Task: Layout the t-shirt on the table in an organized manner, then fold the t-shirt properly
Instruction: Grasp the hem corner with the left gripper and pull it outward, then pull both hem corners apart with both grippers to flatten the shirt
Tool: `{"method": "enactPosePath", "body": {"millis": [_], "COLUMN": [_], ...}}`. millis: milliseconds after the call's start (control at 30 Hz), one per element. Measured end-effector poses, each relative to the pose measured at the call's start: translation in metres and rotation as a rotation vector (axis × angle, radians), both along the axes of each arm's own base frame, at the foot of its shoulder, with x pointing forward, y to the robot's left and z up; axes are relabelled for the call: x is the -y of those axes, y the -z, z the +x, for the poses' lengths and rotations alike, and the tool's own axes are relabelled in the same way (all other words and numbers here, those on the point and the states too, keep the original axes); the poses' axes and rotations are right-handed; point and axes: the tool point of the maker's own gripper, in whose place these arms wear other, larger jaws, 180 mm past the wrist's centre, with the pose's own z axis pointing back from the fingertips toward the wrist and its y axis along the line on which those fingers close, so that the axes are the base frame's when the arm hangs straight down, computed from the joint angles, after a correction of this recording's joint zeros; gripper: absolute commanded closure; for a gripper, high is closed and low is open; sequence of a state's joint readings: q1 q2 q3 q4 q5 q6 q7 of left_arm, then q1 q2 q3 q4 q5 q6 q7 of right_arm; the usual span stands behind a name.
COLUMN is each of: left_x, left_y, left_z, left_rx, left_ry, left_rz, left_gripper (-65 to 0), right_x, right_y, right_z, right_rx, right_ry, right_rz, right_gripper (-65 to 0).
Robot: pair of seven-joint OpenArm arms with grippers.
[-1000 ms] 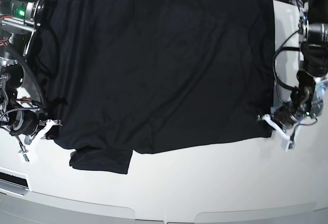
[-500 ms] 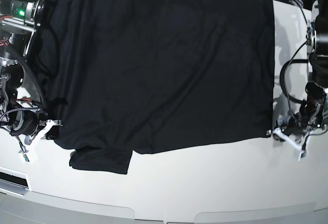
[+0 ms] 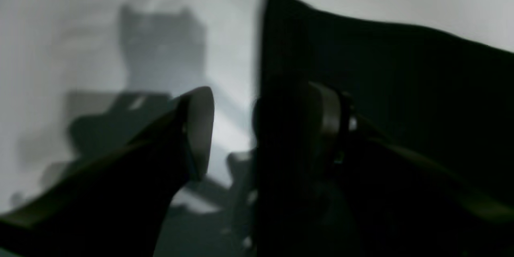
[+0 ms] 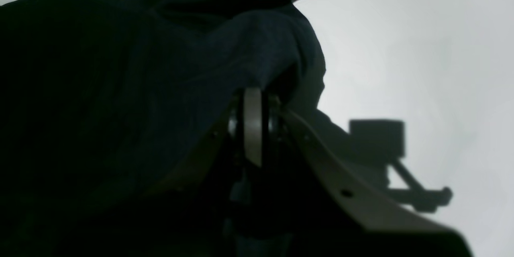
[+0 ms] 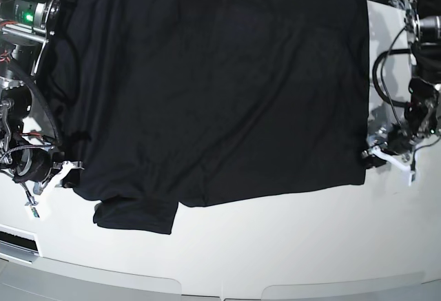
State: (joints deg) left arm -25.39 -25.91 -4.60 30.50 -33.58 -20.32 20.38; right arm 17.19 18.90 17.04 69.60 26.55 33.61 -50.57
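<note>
Across bench (image 5: 289,246) top and centre: black t-shirt (image 5: 213,87) spread flat, one sleeve poking out at 7 o'clock near front edge. Left gripper (image 5: 391,161) at 3 o'clock, just beside shirt's side hem — jaws spread wide, nothing between them; wrist view shows hem edge close by one finger (image 3: 198,128), contact unclear. Right gripper (image 5: 63,171) at 9 o'clock — jaws pinched tight on t-shirt edge, fabric bunched over fingertips in wrist view.

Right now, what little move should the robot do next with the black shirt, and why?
Probably the left gripper should close on the plain black cotton t-shirt's edge: its jaws stand open beside the hem on the glossy white table, while the right gripper is shut on the opposite side.
</note>
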Motion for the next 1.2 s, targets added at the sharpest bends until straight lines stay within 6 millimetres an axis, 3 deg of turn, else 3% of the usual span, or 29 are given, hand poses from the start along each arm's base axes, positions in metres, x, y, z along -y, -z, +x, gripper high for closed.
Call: {"method": "enactPosePath", "body": {"millis": [133,267,300,567,800,933,1200], "left_x": [0.031,0.041,0.040,0.011,-0.004,-0.005,0.006], "left_y": [0.006,0.005,0.004,-0.014,-0.071,-0.094,-0.107], "left_z": [-0.003,0.004,0.006,0.032,0.079,0.096,0.110], "left_rx": [-0.001,-0.002,-0.005,-0.023,0.101,0.152,0.202], "left_ry": [0.076,0.090,0.082,0.019,0.012,0.006,0.067], "left_rz": [-0.068,-0.076,-0.068,0.063,0.102,0.105,0.153], "left_gripper": [-30.2,-4.1,0.0,0.0,0.0,0.0,0.0], "right_x": [-0.002,-0.002,-0.002,-0.002,0.000,0.002,0.007], "right_y": [-0.001,-0.001,0.000,0.000,-0.005,-0.019,-0.044], "right_z": [0.001,0.001,-0.001,-0.001,0.006,0.018,0.039], "right_rx": [0.005,0.005,-0.005,-0.008,0.015,0.046,0.101], "right_ry": [0.000,-0.001,-0.003,-0.004,0.026,0.043,0.046], "right_rz": [0.013,0.014,0.012,0.015,0.023,0.016,-0.014], "right_gripper": [0.0,0.0,0.0,0.0,0.0,0.0,0.0]}}
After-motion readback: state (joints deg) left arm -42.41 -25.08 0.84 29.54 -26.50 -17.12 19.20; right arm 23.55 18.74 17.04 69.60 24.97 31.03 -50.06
